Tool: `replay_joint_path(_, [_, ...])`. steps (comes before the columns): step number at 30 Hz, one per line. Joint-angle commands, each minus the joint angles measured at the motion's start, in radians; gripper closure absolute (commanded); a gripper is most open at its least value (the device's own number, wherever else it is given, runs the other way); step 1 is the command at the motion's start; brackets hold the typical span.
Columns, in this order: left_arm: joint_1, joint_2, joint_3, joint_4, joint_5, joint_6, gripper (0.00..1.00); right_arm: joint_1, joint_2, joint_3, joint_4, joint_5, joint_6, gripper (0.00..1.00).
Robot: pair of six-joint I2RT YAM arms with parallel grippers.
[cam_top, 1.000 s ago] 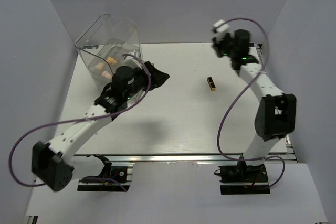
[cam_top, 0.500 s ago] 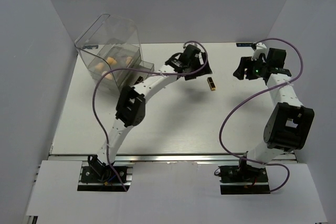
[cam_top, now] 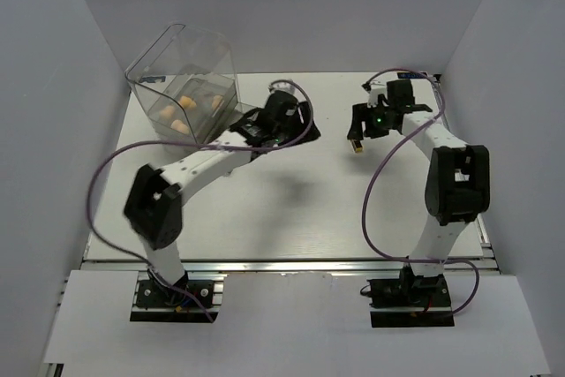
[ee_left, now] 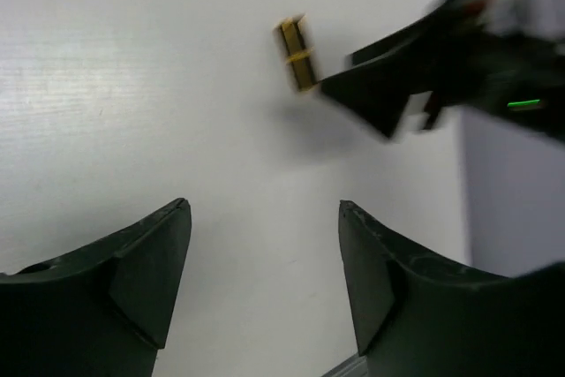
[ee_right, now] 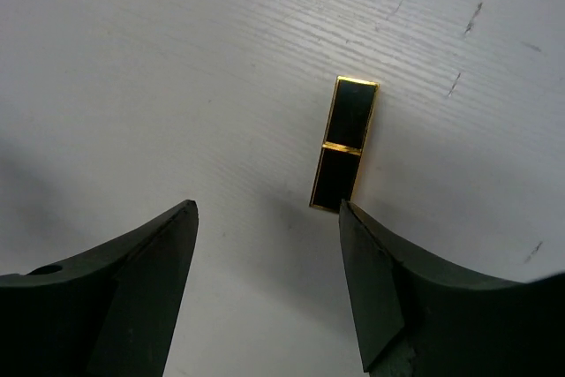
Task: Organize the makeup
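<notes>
Tan egg-shaped sponges (cam_top: 190,99) are in the clear plastic drawer box (cam_top: 168,50), far-left corner. The black-and-gold lipstick tube (ee_right: 345,143) lies outside, with right gripper (ee_right: 265,222) and left gripper (ee_left: 263,222) both spread, empty.

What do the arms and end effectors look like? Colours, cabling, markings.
Left arm and right arm: white links, black joints, looping purple cable. Green LED at right wrist. Left end effector and right end effector: two black wedge-shaped fingers. No markings visible.
</notes>
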Motion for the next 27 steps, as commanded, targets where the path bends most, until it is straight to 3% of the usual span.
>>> replay_joint_path(1, [0.004, -0.257, -0.127, 0.112, -0.085, 0.024, 0.21, 0.042, 0.039, 0.095, 0.018, 0.174, 0.002, 0.29])
replay_joint_path(2, [0.004, -0.298, -0.163, 0.116, -0.103, 0.023, 0.17, 0.052, 0.073, 0.112, 0.017, 0.201, -0.015, 0.28])
replay_joint_path(11, [0.004, -0.69, -0.425, 0.072, -0.242, -0.01, 0.12, 0.11, 0.251, 0.253, -0.028, 0.376, -0.092, 0.3])
replay_joint_path(24, [0.004, -0.836, -0.546, 0.027, -0.328, -0.068, 0.1, 0.11, 0.288, 0.218, -0.057, 0.347, -0.122, 0.46])
replay_joint_path(27, [0.004, -0.855, -0.559, 0.029, -0.337, -0.077, 0.1, 0.112, 0.276, 0.204, -0.054, 0.333, -0.133, 0.54])
